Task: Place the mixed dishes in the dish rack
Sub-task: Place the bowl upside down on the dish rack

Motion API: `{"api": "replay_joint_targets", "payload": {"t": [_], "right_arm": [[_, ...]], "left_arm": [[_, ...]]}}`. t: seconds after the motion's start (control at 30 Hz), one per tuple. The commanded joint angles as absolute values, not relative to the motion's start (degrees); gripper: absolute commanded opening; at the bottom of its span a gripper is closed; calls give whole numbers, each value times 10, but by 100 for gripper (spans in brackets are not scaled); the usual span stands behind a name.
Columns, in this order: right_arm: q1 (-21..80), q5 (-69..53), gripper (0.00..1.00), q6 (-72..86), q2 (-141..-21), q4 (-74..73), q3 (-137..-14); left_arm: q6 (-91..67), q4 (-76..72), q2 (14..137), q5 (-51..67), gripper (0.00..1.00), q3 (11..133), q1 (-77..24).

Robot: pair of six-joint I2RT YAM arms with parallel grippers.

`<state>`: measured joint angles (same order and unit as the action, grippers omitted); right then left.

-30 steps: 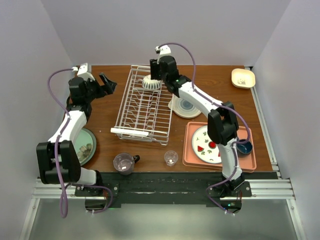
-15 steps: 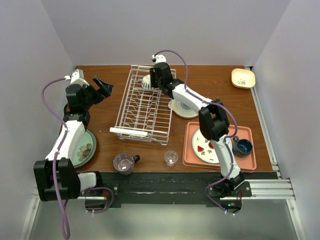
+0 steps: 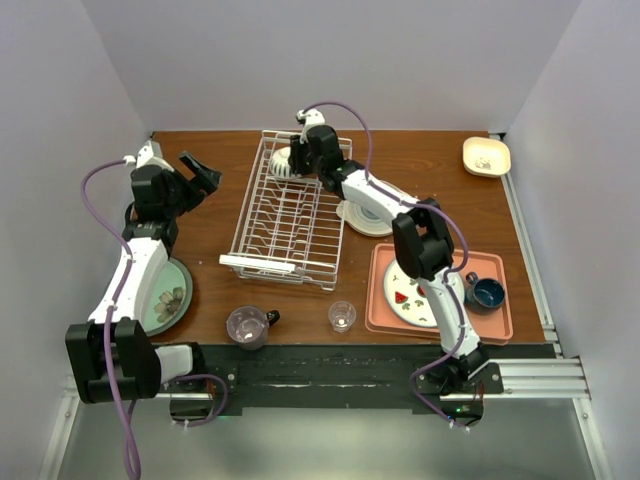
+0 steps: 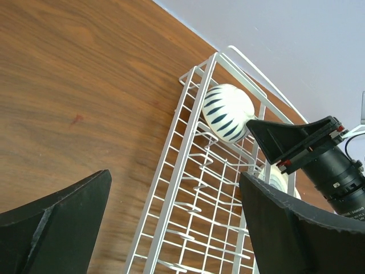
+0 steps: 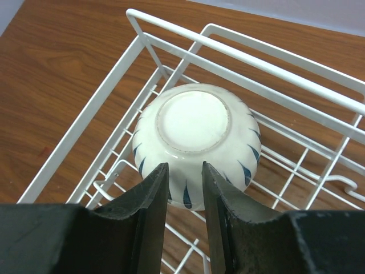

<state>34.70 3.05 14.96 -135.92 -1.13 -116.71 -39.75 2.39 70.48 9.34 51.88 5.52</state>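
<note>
Change since a second ago: the right arm has swung left along the far end of the dish rack, taking the white bowl to the rack's far-left corner. The left arm has drawn back a little toward the table's left edge.

Top view, right tool: at the rack's far-left corner, on the bowl.
Top view, left tool: over bare table left of the rack, jaws spread wide, holding nothing.
Top view, other dishes:
- The cream plate is just right of the rack.
- The patterned plate lies on the salmon tray, with a blue cup beside it.
- The purple cup and clear glass stand near the front edge.
- The pale green plate is at the left, partly under the left arm.

Left wrist view, bowl: blue-streaked, tipped on its side inside the rack's corner. One finger of the right tool is against it.
Left wrist view, left tool: both fingers far apart, with only wood and rack between them.

Right wrist view, bowl: foot ring faces the camera, above the corner wires of the rack. Cannot tell whether it bears on them.
Right wrist view, right tool: fingers set narrow, both tips against the outside of the bowl's wall at its near side.
</note>
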Motion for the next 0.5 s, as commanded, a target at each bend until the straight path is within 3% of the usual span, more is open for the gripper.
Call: {"api": "replay_joint_targets", "payload": {"t": [0.0, 0.17, 0.27, 0.3, 0.33, 0.47], "right_arm": [[345, 38, 37, 141, -1356, 6, -1188], [345, 76, 53, 130, -1293, 32, -1137], [346, 90, 79, 132, -1259, 32, -1119], [346, 95, 93, 133, -1250, 28, -1114], [345, 97, 99, 133, -1237, 19, -1113], [345, 153, 99, 141, -1195, 2, -1090]], "left_arm": [[-399, 47, 692, 49, 100, 545, 59], [-410, 91, 674, -34, 100, 556, 61], [-417, 68, 657, -35, 100, 541, 60], [-419, 62, 652, -26, 100, 536, 60], [-419, 60, 651, -23, 100, 536, 61], [-415, 77, 648, -23, 100, 542, 60]]}}
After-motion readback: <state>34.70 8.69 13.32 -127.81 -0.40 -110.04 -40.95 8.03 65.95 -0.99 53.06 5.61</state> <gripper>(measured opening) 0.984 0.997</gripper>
